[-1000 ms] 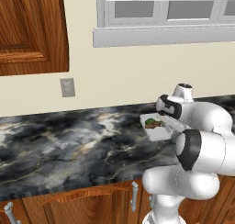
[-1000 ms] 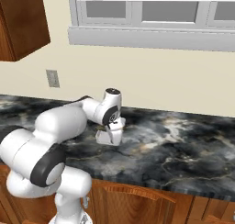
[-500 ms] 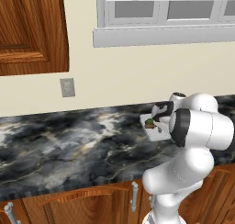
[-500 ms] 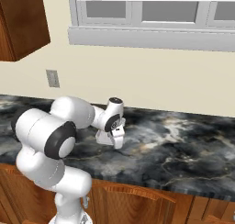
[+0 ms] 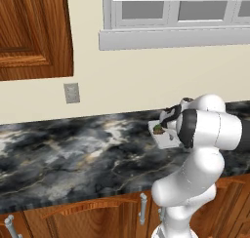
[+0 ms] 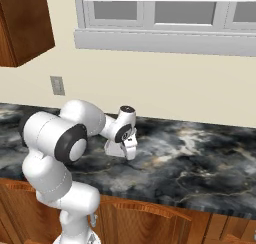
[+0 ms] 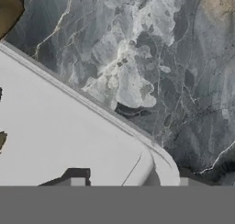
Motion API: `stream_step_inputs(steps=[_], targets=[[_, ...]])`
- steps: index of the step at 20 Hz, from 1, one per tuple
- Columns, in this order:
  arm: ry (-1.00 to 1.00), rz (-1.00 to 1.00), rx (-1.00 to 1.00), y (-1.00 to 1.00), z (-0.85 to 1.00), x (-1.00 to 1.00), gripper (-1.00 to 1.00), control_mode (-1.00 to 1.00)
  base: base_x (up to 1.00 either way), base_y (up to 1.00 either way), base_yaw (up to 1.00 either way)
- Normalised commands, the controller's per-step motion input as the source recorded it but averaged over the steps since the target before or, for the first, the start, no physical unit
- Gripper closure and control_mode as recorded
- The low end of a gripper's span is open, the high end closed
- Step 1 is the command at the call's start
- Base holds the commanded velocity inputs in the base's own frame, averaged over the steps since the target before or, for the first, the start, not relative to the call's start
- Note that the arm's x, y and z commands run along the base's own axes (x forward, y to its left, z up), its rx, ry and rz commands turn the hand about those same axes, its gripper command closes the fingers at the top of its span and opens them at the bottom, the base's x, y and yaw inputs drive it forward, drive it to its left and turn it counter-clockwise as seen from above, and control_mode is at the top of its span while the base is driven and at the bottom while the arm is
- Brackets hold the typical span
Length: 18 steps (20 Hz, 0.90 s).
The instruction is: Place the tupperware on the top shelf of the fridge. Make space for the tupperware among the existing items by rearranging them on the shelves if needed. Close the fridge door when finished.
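Note:
The tupperware [image 5: 165, 138] is a white open box with a bit of dark green food inside, and it rests on the black marble counter [image 5: 73, 154]. From the right it shows as a white box [image 6: 113, 149] under the hand. My gripper [image 5: 167, 126] [image 6: 131, 150] is down at its near corner. In the hand view the tupperware [image 7: 55, 140] takes up the lower left, and my gripper [image 7: 131, 184] straddles its rounded corner rim, one tip inside and one outside. The jaws stand apart, with a gap at the inner tip. The fridge, its shelves and its door are out of view.
The wall behind the counter carries a grey outlet [image 5: 72, 92] [image 6: 57, 85] and a window sill [image 5: 171, 37]. A brown upper cabinet [image 5: 29, 32] hangs at the left. Wooden base cabinets with metal handles [image 5: 143, 208] run below the counter edge.
The hand has sunk onto the tupperware's corner and the elbow has swung up and over. The fingers have come closer together around the rim.

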Motion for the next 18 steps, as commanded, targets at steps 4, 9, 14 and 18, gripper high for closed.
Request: stream_step_inputs(steps=[4,9,14,18], targets=[[0.00,0.00,0.00,0.00,0.00,0.00,1.00,-1.00,0.00,0.00,0.00],[0.00,0.00,0.00,0.00,0.44,-0.46,1.00,-1.00,0.00,0.00,0.00],[-0.04,0.00,0.00,0.00,0.93,-0.81,1.00,-1.00,0.00,0.00,0.00],[-0.23,0.00,-0.07,0.12,0.90,-1.00,1.00,-1.00,0.00,0.00,0.00]])
